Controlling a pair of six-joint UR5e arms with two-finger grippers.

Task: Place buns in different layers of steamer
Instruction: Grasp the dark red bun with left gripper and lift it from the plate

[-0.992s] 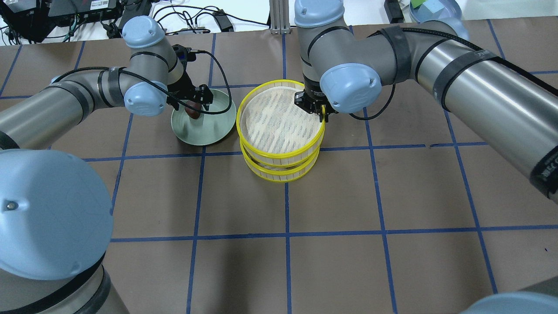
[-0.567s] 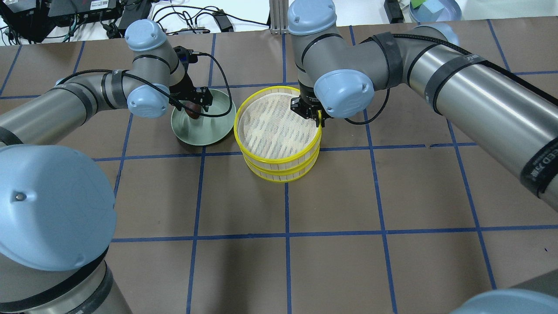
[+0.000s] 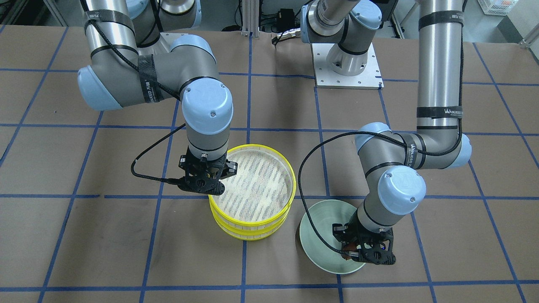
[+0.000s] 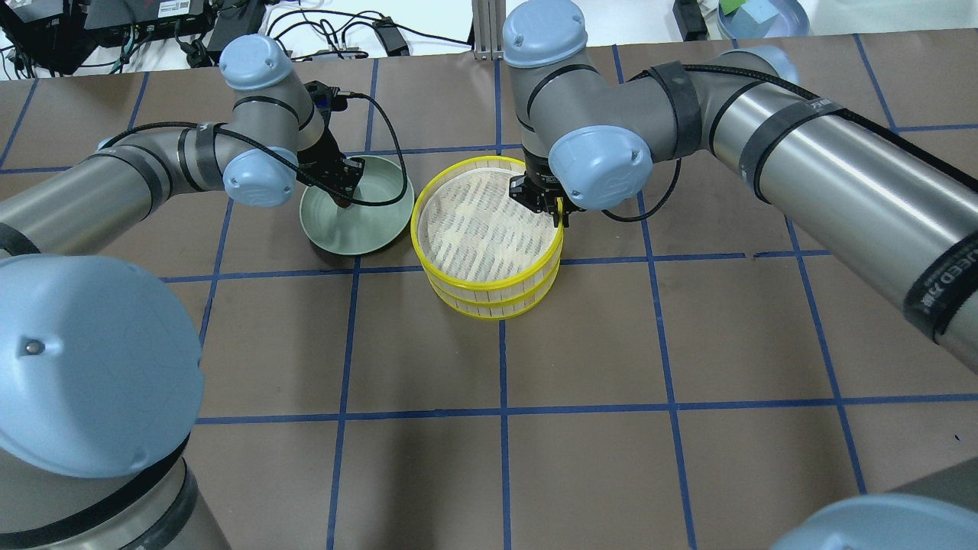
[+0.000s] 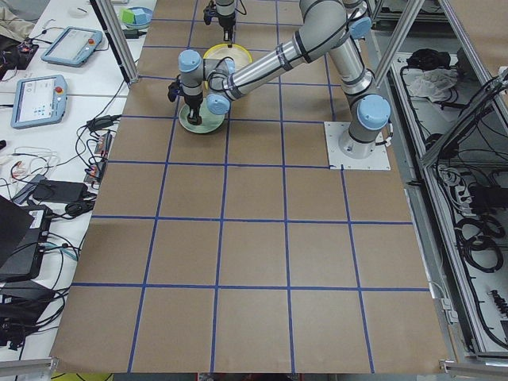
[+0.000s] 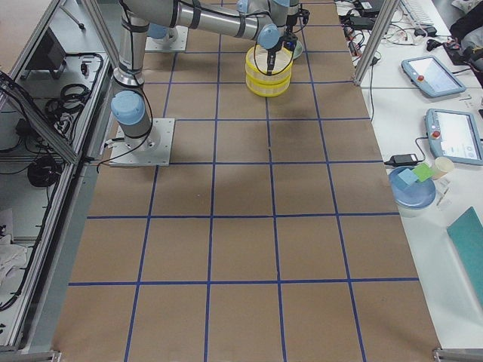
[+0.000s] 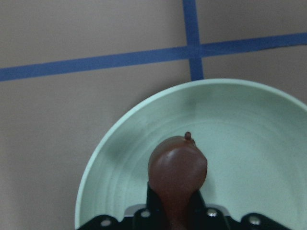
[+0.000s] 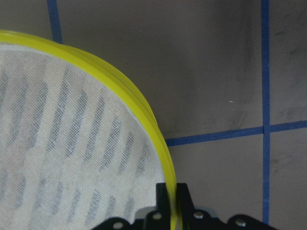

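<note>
My left gripper is closing on the dark reddish-brown bun, low over the pale green plate; the bun also shows in the front view. My right gripper is shut on the right rim of the top yellow-rimmed steamer tray, which sits over the lower tray, almost in line with it. The top tray's mesh floor is bare. In the right wrist view the yellow rim runs between the fingers. The cream-white bun is hidden.
The plate stands close to the left of the steamer stack, nearly touching it. Brown table paper with blue tape lines lies all around. Cables and equipment lie beyond the far table edge.
My right gripper has lowered the top tray slightly over the lower tray. My left gripper's fingers have drawn in around the brown bun in the plate.
</note>
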